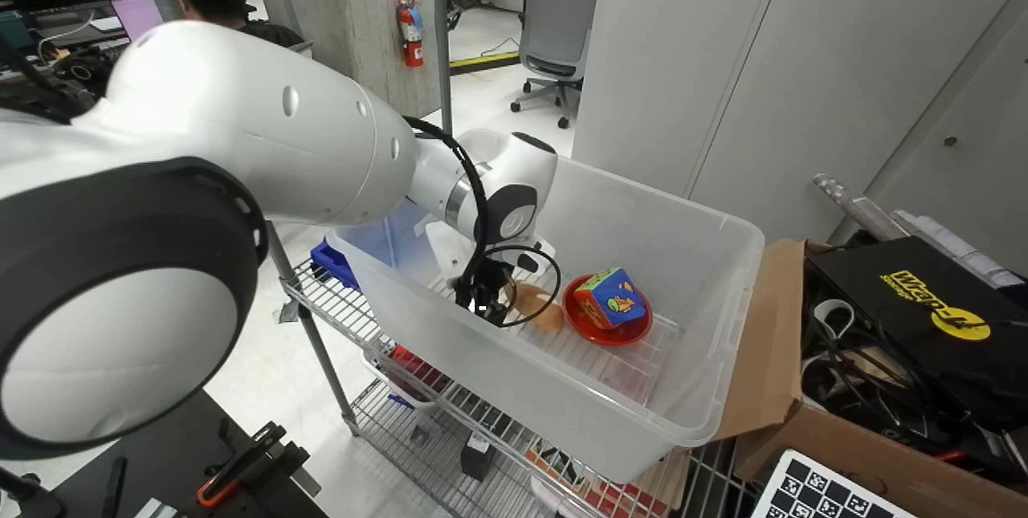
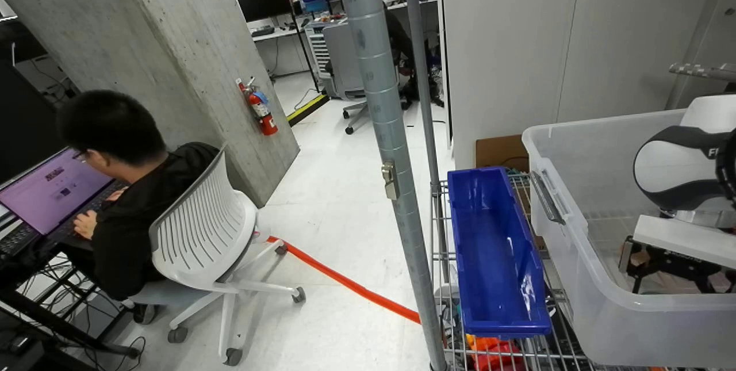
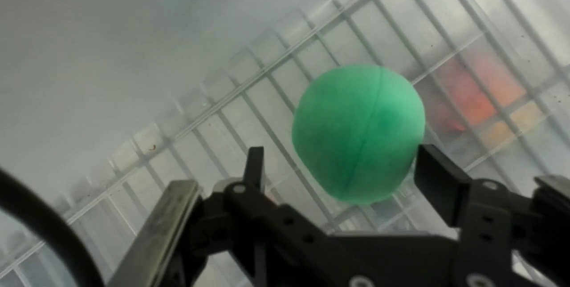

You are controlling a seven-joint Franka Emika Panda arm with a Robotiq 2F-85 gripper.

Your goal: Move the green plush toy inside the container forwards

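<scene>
The step in hand looks like the release, now under way: the gripper (image 3: pixel 340 158) is inside the container (image 1: pixel 642 209), its fingers spread and pinching nothing; the green plush toy (image 3: pixel 358 133) appears to rest on the container's floor, near the foot of one wall, close to one finger and apart from the other; whether the nearer finger touches it, I cannot tell; the next move probably calls for finishing the opening, then drawing back up, away from the toy; also on the container's floor are a tan object (image 1: pixel 528 301) and, towards the container's end beside the cardboard box (image 1: pixel 763 349), a red bowl (image 1: pixel 594 333) bearing a printed cube (image 1: pixel 614 299); these and the container's high walls could obstruct travel; a blue bin (image 2: pixel 489 250) stands just beside the container.
</scene>
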